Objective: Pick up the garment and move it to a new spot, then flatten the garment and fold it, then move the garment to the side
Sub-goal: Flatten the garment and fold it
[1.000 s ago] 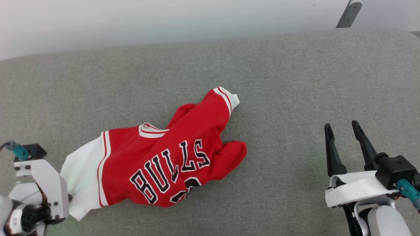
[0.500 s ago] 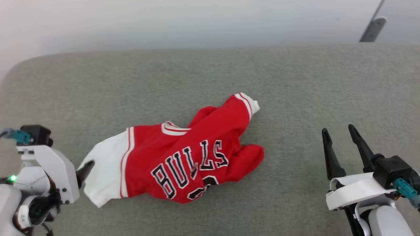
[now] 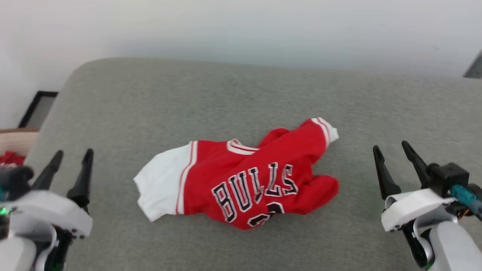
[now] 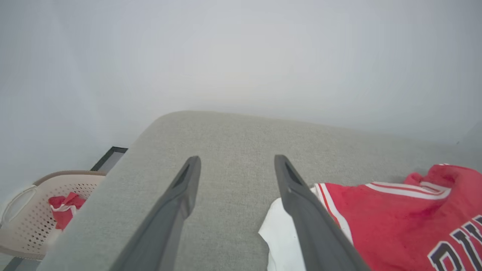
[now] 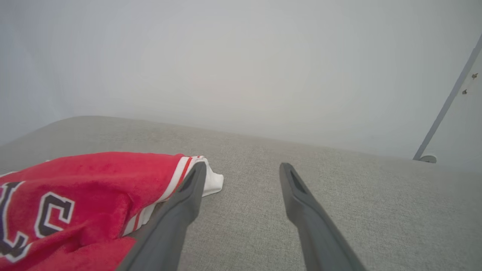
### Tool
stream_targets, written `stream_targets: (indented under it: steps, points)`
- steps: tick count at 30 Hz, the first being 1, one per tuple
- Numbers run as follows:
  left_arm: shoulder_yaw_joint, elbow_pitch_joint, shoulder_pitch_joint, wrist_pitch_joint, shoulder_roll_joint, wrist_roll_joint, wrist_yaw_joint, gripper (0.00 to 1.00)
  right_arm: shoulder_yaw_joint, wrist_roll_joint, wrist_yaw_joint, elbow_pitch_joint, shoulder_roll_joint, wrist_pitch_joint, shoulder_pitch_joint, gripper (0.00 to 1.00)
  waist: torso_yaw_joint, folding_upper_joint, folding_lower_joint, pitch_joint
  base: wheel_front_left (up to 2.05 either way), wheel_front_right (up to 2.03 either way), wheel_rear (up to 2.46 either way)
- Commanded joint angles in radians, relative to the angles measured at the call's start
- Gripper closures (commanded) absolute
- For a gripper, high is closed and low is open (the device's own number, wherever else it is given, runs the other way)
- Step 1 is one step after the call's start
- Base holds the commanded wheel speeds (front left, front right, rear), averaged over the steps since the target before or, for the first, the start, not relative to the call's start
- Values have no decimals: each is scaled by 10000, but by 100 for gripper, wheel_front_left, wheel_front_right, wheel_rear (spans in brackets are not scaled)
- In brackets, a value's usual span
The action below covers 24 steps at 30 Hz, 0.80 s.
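Item: shirt (image 3: 241, 184), red, crumpled, lettering up.
Place: lay at the middle of the cushion (image 3: 150, 94), between the grippers.
Handling: judged light, limp, unbreakable; hold best taken at the white sleeve (image 3: 158, 184).
Jaws: left gripper (image 3: 74, 151) and right gripper (image 3: 390, 145) stood wide, empty, clear of cloth.

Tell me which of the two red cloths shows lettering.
The garment on the grey cushion reads BULLS; the cloth in the basket shows none.

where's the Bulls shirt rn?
In the head view the garment lies crumpled near the middle of the grey padded surface, between the open left gripper and the open right gripper, held by neither.
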Motion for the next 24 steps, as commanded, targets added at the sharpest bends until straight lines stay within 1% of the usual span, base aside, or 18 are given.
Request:
stream_targets:
  steps: [1,4,8,11,12,14,20,24]
  points:
    - [142,-102,245,-426,-173,7,31,0,83,110,-18,178,-104,88,-218,0,459,0,0,-23,0,0,0]
    - [247,-314,578,-1289,-363,216,51,0,193,382,-18,621,-285,307,-589,0,771,0,0,68,0,0,0]
    - [386,-595,883,-1850,-730,389,143,0,417,655,-18,1223,-568,729,-1179,0,1162,0,0,289,0,0,0]
    - [482,-797,1018,-2027,-1035,479,65,0,660,776,-16,1704,-793,1200,-1675,0,1440,0,0,499,0,0,0]
    - [482,-797,1018,-2027,-1035,479,65,0,660,776,-16,1704,-793,1200,-1675,0,1440,0,0,499,0,0,0]
    - [517,-844,1045,-2066,-1200,587,11,0,730,882,-18,2094,-959,1534,-2015,0,1611,0,0,640,0,0,0]
    - [570,-853,876,-2133,-1673,852,-308,0,860,1243,-18,3234,-1173,2756,-2995,0,2048,0,0,1081,0,0,0]
    - [670,-788,709,-2150,-2021,999,-530,0,1127,1464,-18,3796,-1296,3507,-3531,0,2290,0,0,1360,0,0,0]
